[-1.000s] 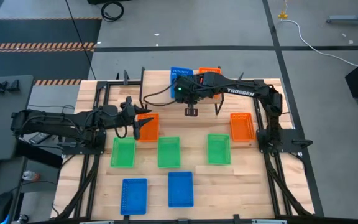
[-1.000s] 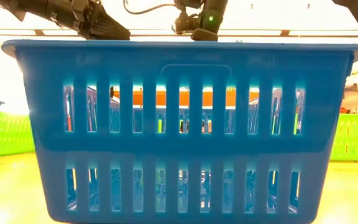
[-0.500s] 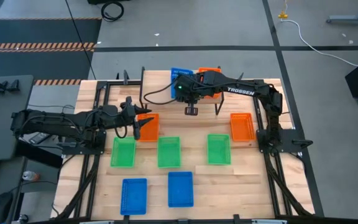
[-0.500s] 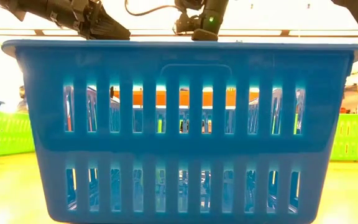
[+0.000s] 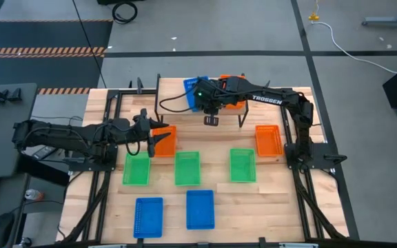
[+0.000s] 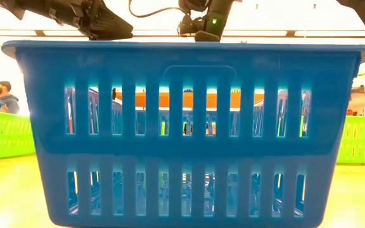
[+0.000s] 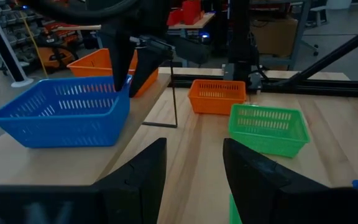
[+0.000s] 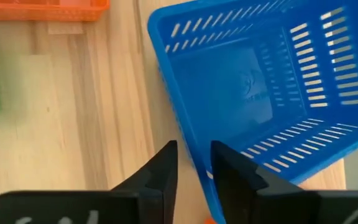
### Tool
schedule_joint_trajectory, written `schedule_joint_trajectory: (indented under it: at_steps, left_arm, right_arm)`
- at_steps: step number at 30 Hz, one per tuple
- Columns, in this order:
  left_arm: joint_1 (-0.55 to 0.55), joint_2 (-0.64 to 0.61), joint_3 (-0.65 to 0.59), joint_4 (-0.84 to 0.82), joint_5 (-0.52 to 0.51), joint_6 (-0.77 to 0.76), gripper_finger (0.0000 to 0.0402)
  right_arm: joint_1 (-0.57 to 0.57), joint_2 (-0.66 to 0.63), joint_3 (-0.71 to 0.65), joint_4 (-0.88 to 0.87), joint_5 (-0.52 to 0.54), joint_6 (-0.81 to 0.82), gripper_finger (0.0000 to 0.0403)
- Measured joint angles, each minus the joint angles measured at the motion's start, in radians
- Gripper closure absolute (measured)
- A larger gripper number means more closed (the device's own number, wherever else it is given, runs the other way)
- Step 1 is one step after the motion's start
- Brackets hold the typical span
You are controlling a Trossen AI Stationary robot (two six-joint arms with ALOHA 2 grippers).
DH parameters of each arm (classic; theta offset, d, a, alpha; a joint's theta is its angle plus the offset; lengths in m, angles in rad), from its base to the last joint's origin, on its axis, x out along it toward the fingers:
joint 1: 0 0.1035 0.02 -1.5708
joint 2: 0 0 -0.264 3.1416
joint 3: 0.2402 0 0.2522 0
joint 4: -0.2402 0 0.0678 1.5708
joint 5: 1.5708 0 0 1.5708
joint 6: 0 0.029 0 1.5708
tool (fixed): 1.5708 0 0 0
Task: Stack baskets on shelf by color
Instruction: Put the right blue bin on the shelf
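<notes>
My right gripper [image 8: 193, 149] reaches over the shelf [image 8: 104, 112] at the table's far side, part open at a blue basket [image 5: 193, 86] that stands on the plank beside an orange basket [image 5: 231, 83]. My left gripper [image 7: 194, 146] is open and hovers over an orange basket [image 5: 164, 140] on the table, touching nothing. Three green baskets [image 5: 187, 169], another orange one [image 5: 268, 140] and two blue ones [image 5: 200, 209] rest on the table. The nearest blue basket [image 6: 182, 126] fills the low view. My right gripper straddles the blue basket's short end wall [image 8: 188, 134], the end toward the shelf's front edge. One finger [image 7: 120, 62] is inside and one [image 7: 142, 65] outside, coming from above and pointing down. The basket stands on its bottom on the shelf plank, skewed.
The shelf's thin black legs [image 5: 158, 96] stand at its corners. Bare plank [image 7: 55, 165] lies left of the blue basket. Black frame rails [image 5: 105, 186] run along the table's sides. A person [image 6: 5, 98] shows in the room beyond the table.
My right gripper has barely moved, but has begun to open at the blue basket's end wall. The basket has slid left on the plank, away from the orange one, and turned askew.
</notes>
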State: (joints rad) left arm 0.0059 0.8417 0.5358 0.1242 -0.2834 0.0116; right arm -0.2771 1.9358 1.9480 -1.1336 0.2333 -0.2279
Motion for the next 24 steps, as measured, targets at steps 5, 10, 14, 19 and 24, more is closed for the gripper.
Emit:
schedule_joint_trajectory:
  at_steps: [5, 10, 14, 19, 24]
  left_arm:
    - [0.000, 0.000, 0.000, 0.000, 0.000, 0.000, 0.0235]
    - [0.000, 0.000, 0.000, 0.000, -0.001, 0.001, 0.0235]
    - [0.000, 0.000, 0.000, 0.000, -0.001, 0.001, 0.0235]
    - [0.000, 0.000, 0.000, -0.001, -0.001, 0.002, 0.0235]
    - [0.000, 0.000, 0.000, -0.001, -0.001, 0.002, 0.0235]
  right_arm:
    - [-0.001, 0.000, 0.000, 0.000, 0.000, 0.019, 0.0301]
    - [0.000, 0.000, 0.000, -0.003, -0.002, 0.069, 0.0327]
    - [-0.001, 0.000, 0.000, -0.004, -0.002, 0.104, 0.0357]
    - [0.000, 0.000, 0.000, -0.004, -0.001, 0.104, 0.0383]
    - [0.000, 0.000, 0.000, -0.006, 0.000, 0.060, 0.0362]
